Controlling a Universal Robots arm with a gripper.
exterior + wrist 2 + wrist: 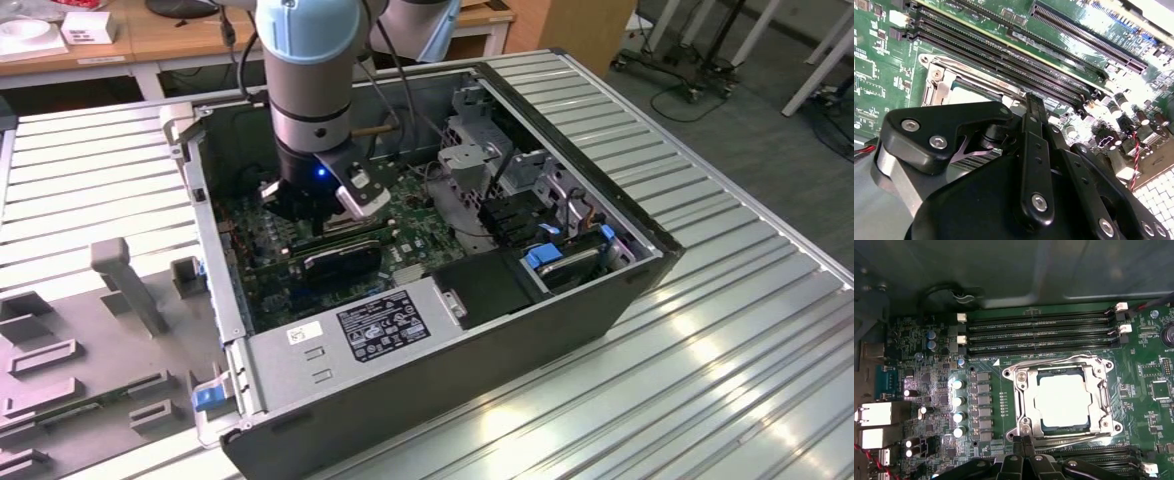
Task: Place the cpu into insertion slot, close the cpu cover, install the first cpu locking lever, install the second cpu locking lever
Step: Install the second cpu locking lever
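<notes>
First wrist view: long memory slots (1039, 335) run just beyond the insertion slot (1062, 399) on the green board (1149, 370). The cpu (1062, 397) lies in that slot, the cpu cover (1024, 400) shut around it. The arm (310, 90) reaches straight down into the open computer case (441, 330). The gripper (1024, 444), jaws pressed together, sits at the slot's edge.

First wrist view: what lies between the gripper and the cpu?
In the first wrist view, the cpu cover's silver frame edge and a thin locking lever wire lie between the gripper and the cpu.
</notes>
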